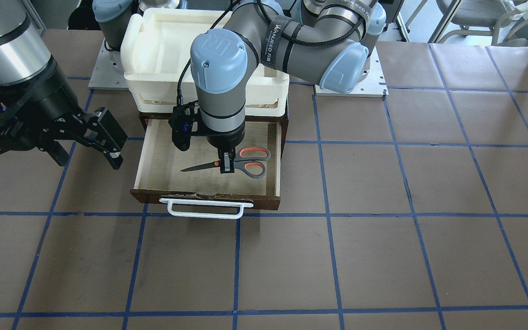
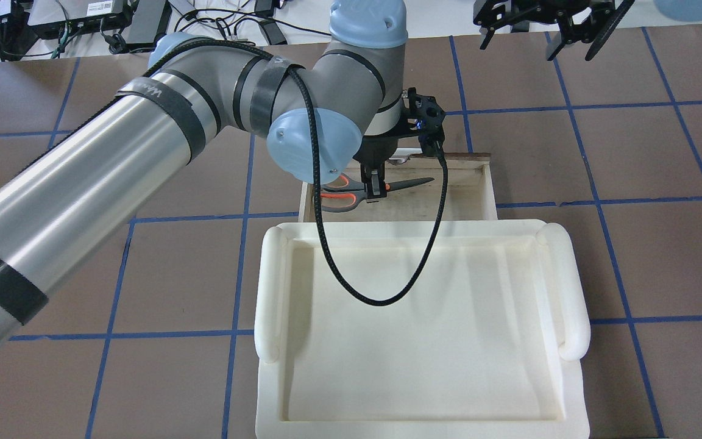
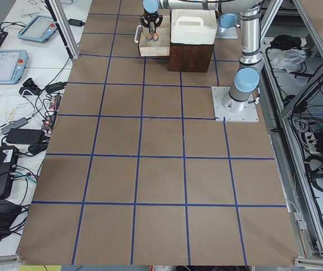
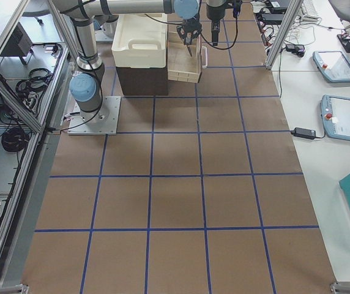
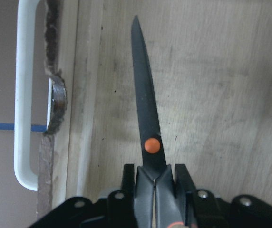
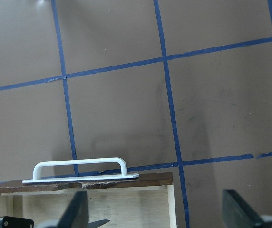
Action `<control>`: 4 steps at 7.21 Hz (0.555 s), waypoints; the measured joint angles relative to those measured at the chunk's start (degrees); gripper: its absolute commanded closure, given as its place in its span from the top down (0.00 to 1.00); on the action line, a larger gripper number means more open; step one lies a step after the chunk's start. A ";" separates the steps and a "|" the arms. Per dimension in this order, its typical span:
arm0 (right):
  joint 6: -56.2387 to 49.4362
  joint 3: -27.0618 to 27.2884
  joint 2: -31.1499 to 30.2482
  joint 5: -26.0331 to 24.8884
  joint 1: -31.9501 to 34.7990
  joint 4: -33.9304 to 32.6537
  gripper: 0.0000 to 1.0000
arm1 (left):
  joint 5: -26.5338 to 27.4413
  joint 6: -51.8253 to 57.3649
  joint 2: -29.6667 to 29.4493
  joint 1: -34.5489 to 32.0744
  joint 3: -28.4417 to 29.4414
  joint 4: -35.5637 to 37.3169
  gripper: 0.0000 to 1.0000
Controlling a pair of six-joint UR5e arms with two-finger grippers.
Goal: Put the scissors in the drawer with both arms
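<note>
The drawer (image 1: 209,198) stands pulled open, its white bar handle (image 1: 206,208) toward the front. My left gripper (image 1: 226,167) is down inside the drawer, shut on the scissors (image 1: 202,167) just behind the orange pivot. The scissors lie level and low over the pale floor; I cannot tell whether they touch it. In the left wrist view the blades (image 5: 148,114) point away from the fingers (image 5: 181,175), alongside the handle (image 5: 24,95). My right gripper (image 1: 87,156) is open and empty, raised beside the drawer's front corner. Its wrist view looks down on the drawer front (image 6: 126,178).
A cream-white plastic tray (image 1: 154,50) sits on the dark cabinet above the drawer, directly behind the left arm's wrist. The left arm's black cable (image 2: 387,299) hangs over the tray (image 2: 570,292). Brown table paper with blue tape lines (image 1: 328,215) surrounds the drawer.
</note>
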 measured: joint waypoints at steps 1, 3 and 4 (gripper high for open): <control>-0.81 0.10 0.00 -0.27 -0.12 0.32 1.00 | -0.51 0.01 -0.55 -0.26 -0.06 0.59 0.00; -2.14 0.63 -0.05 -1.53 -0.18 1.51 1.00 | -0.98 0.15 -1.10 -0.55 -0.53 0.94 0.00; -2.30 0.99 -0.07 -1.92 -0.19 1.79 1.00 | -1.03 0.17 -1.29 -0.67 -1.24 1.20 0.00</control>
